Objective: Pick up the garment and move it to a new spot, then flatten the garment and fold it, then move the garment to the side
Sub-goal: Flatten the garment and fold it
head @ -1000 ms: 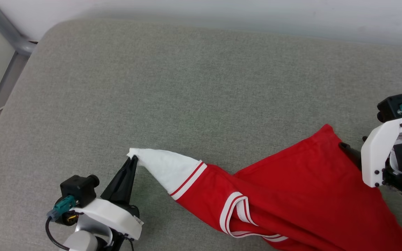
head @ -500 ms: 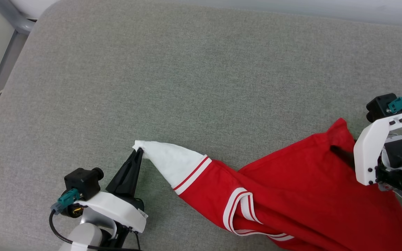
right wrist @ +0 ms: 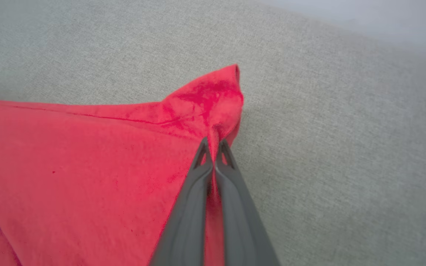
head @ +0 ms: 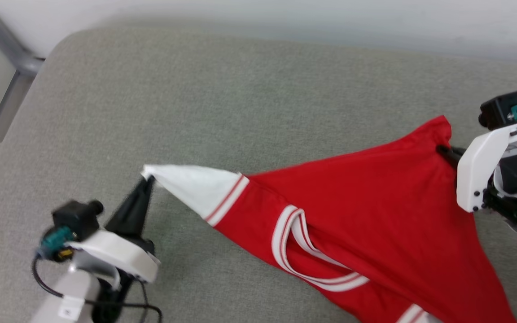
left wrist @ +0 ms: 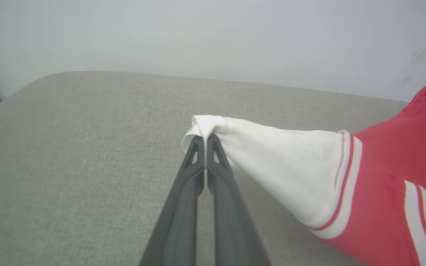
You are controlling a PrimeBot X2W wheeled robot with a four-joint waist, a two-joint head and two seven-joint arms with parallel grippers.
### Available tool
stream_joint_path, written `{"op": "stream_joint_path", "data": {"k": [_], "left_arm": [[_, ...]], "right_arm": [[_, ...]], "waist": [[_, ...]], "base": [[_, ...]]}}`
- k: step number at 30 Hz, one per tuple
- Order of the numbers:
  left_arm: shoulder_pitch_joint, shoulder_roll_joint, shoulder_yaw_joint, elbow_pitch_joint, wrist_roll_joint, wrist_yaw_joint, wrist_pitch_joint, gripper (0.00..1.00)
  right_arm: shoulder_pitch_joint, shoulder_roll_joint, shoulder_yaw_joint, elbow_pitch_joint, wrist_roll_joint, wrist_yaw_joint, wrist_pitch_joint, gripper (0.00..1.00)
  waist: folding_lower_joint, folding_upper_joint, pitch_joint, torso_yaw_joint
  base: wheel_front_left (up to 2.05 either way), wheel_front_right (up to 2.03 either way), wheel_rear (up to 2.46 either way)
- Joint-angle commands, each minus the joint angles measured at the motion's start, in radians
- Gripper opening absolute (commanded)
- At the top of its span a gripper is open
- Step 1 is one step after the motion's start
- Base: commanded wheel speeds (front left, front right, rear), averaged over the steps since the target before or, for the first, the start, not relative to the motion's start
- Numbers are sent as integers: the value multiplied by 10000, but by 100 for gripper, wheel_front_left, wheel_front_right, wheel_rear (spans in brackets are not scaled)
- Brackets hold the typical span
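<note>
garment (head: 366,197): red jersey strung out pretty taut between the two grippers, over the grey cushion. In the head view it runs from centre-left to the right side, and the lower part drops off the bottom right corner. Honestly can't tell how much of it is actually resting on the cushion.
sleeve (head: 191,188): white with red-and-white striped trim, pulled into a point at the left end.
neck trim (head: 294,237): striped loop lying roughly mid-shirt, below the taut top edge.
left gripper (left wrist: 205,138): fingers pinched right together on the very tip of the white sleeve, cloth bunched over the fingertips.
right gripper (right wrist: 215,142): jaws clamped on a red corner at the far right end, fabric puckered into a little peak just past the tips.
cushion (head: 240,98): grey woven stuff, rounded corner at upper left.
wall (head: 285,18): pale, right behind the cushion.
metal tube (head: 2,45): grey, just beside the cushion's upper-left corner.
</note>
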Motion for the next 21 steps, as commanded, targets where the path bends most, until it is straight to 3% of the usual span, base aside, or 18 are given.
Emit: {"op": "stream_joint_path", "data": {"k": [1, 9, 21], "left_arm": [[-405, 286, 159, -27, 105, 65, 53, 0], [-2383, 1290, 610, 68, 119, 52, 1038, 0], [-6659, 2006, 637, 1801, 198, -197, 1842, 0]], "right_arm": [[-267, 151, -104, 75, -78, -10, -197, 0], [-1501, 614, -408, 631, -734, -14, -869, 0], [-4740, 1567, -1311, 1882, -2223, -15, -2188, 0]], "waist": [[-1, 0, -381, -317], [-1, 0, -897, -935], [-1, 0, -234, -1536]], "base": [[0, 0, 0], [0, 0, 0], [0, 0, 0]]}}
